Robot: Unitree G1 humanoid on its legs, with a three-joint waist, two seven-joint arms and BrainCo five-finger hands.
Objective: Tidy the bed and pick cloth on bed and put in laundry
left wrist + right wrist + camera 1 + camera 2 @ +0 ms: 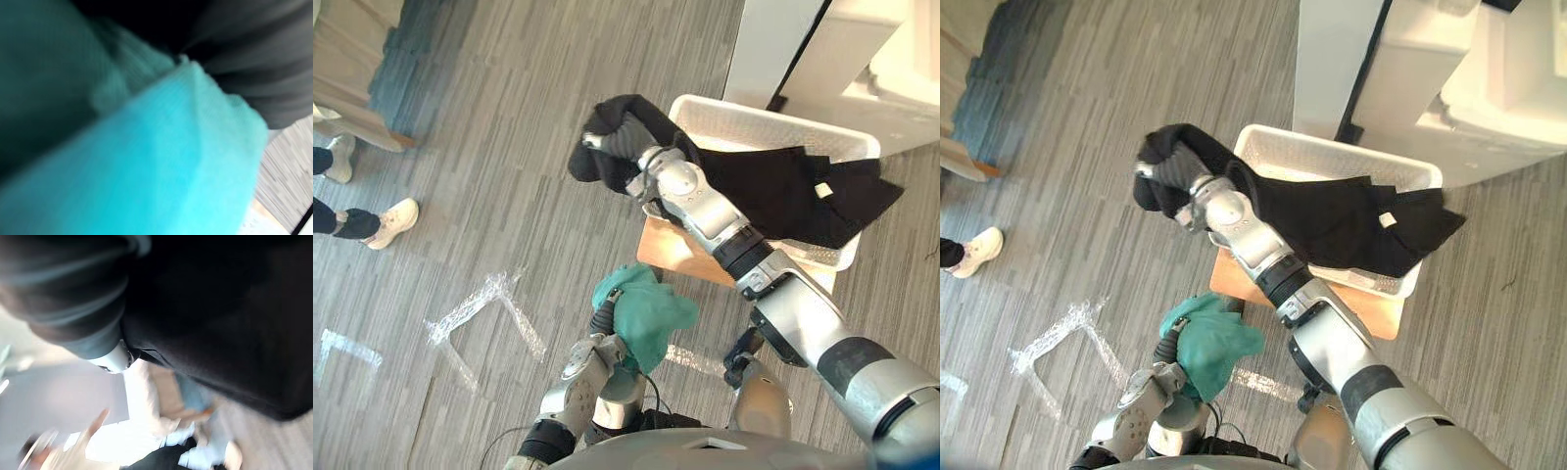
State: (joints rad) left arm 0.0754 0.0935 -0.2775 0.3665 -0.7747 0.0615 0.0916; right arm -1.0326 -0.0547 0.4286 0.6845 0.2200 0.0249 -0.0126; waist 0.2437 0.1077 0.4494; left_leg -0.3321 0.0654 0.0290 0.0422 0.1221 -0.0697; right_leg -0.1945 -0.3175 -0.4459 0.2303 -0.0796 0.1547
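So the robot's at the dump-it-in stage by the look of it. The black cloth (773, 191) is draped across the white laundry basket (754, 116), which sits on a little wooden bench (671, 255) around 2 o'clock in the head views. One end of the cloth spills over the rim at 3 o'clock, and the other end is bunched around the right hand (1178, 174), which hangs outside the basket's 9 o'clock edge, over the floor (509, 147). The hand is clenched on the cloth. Then there's the left hand (605, 313), down near 6 o'clock on top of a teal cloth (646, 313) that's hanging from it and clear of the basket; its grip is closed too. To do this step well, the right hand probably wants to swing toward 3 o'clock until the bunched end sits over the middle of the basket, then let go low so nothing slides off the rim. The overhanging end likely needs a nudge inward as well. The teal one would go in afterwards. A person's shoes (396, 220) show off at 9 o'clock, well apart from all this.
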